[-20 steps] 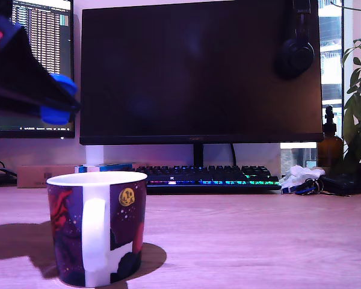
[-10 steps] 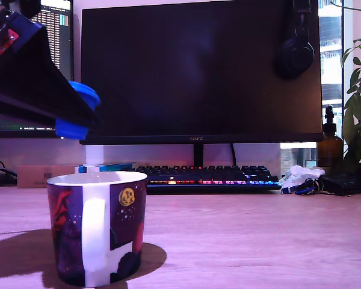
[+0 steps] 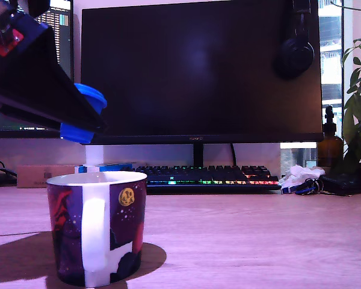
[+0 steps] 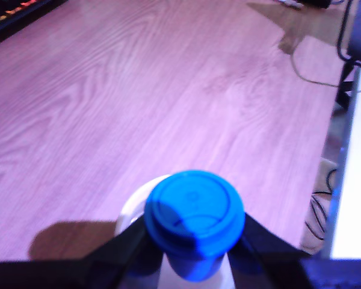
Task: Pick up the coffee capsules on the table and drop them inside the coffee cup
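Glossy ceramic coffee cup (image 3: 96, 226), wood-grain table (image 3: 259, 241) (matt), smooth plastic-looking capsule (image 4: 194, 212)

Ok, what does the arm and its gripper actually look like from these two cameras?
The gripper is matte black and wedge-shaped, tapering from a broad body to narrow jaws in the exterior view. A small red marking sits on the arm near its upper end. The wrist view shows two black jaws angling inward. No cables on the arm itself are visible.

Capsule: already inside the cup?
No, the blue capsule is clamped in the gripper, in the air above the cup rim.
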Robot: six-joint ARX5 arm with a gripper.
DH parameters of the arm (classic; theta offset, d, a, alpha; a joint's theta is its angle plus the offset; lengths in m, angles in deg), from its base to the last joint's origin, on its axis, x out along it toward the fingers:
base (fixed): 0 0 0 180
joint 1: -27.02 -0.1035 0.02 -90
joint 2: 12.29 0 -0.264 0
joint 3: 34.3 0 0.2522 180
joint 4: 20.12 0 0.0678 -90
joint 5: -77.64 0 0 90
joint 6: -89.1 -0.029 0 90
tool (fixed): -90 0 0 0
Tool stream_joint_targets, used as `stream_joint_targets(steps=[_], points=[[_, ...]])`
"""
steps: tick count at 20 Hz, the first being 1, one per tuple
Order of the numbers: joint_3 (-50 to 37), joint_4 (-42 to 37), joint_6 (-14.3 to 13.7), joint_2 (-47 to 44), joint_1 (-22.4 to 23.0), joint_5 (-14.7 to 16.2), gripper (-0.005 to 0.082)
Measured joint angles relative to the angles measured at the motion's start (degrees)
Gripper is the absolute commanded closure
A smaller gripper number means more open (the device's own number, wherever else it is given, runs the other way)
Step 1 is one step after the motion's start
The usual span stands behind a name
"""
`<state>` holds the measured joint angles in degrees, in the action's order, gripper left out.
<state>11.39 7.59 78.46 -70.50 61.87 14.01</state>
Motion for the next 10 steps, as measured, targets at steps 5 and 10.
stream_joint_targets(steps=[5,10], points=[[0.0,0.0,0.0,0.0,0.0,-2.2,0.066],[0.0,0.0,-0.1,-1.0,2.3,-3.5,0.066]])
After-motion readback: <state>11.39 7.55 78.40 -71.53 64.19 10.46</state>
